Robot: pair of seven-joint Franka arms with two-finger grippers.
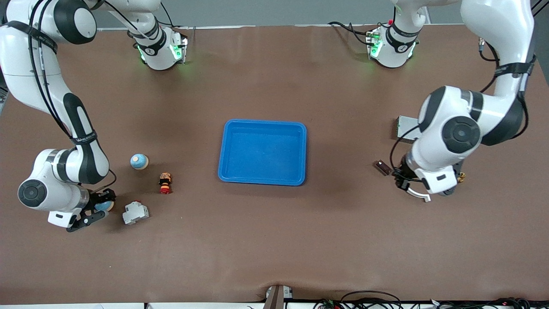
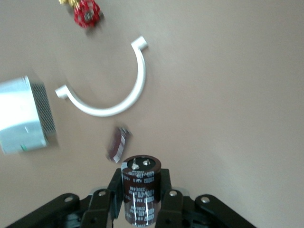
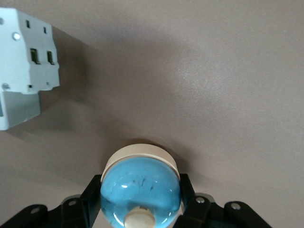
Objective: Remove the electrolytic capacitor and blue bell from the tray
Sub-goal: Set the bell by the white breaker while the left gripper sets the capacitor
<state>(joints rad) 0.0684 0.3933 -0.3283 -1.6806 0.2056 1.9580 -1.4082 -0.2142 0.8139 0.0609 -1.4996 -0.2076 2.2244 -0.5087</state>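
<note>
The capacitor (image 2: 140, 190), a dark brown cylinder with white print and two metal pins on top, stands upright between the fingers of my left gripper (image 2: 140, 184), which is shut on it. In the front view that gripper (image 1: 405, 178) is raised over the table at the left arm's end, and the arm hides the capacitor. My right gripper (image 3: 141, 192) is shut on a blue bell (image 3: 141, 187) with a cream base and knob. It is low at the right arm's end (image 1: 95, 211), where a bit of the bell (image 1: 105, 206) shows.
A blue tray (image 1: 263, 124) sits mid-table. Near the right gripper are a white breaker (image 1: 135, 212), a second blue bell (image 1: 139, 161) and a red-and-brown part (image 1: 165, 183). Near the left gripper are a white curved clip (image 2: 109, 90), a small brown component (image 1: 383, 167), a silver box (image 2: 23, 116) and a red valve (image 2: 85, 12).
</note>
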